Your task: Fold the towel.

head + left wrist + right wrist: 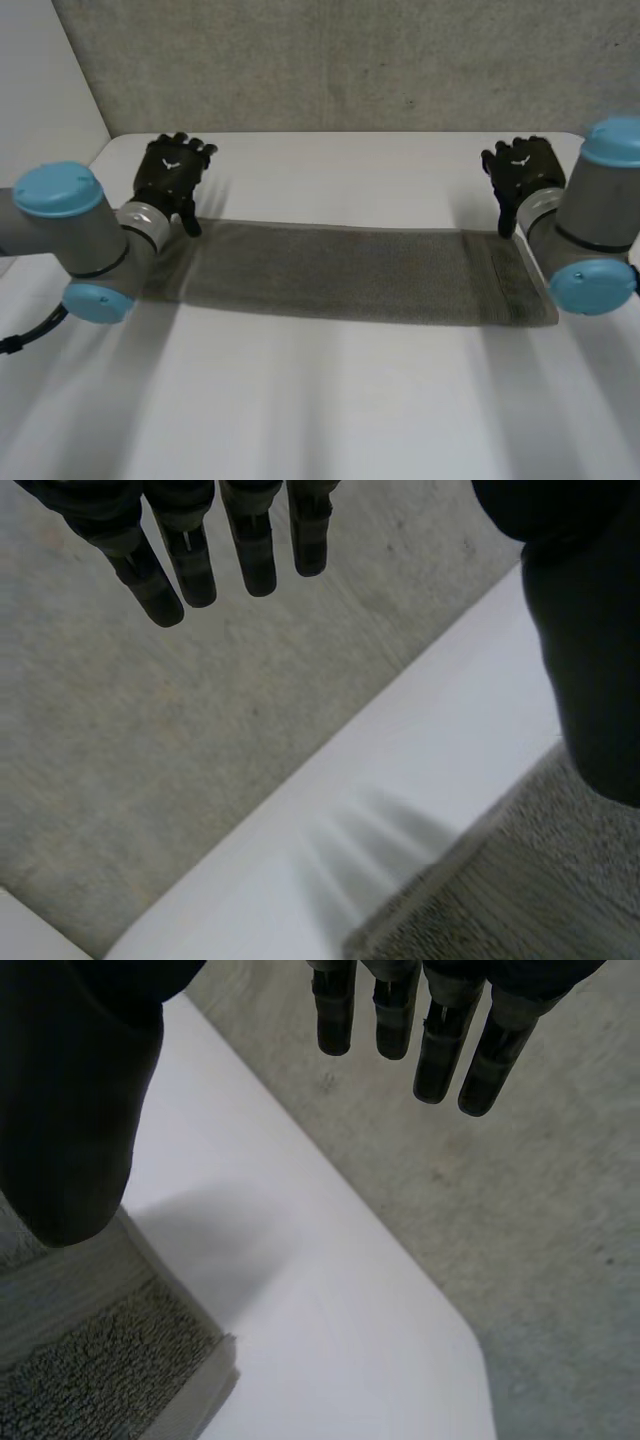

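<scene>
Towel (pixel 350 272) has its end hidden beneath left arm (pixel 90 240).

The head camera sits high between and behind the arms, looking down over the whole white table (pixel 330 400) toward the grey wall (pixel 330 60). Each wrist camera rides close beneath its own hand, the left hand (pixel 590 630) and the right hand (pixel 70 1090), facing the table's far edge and that wall. Each wrist view shares one end of the towel (pixel 350 275) with the head view.
</scene>
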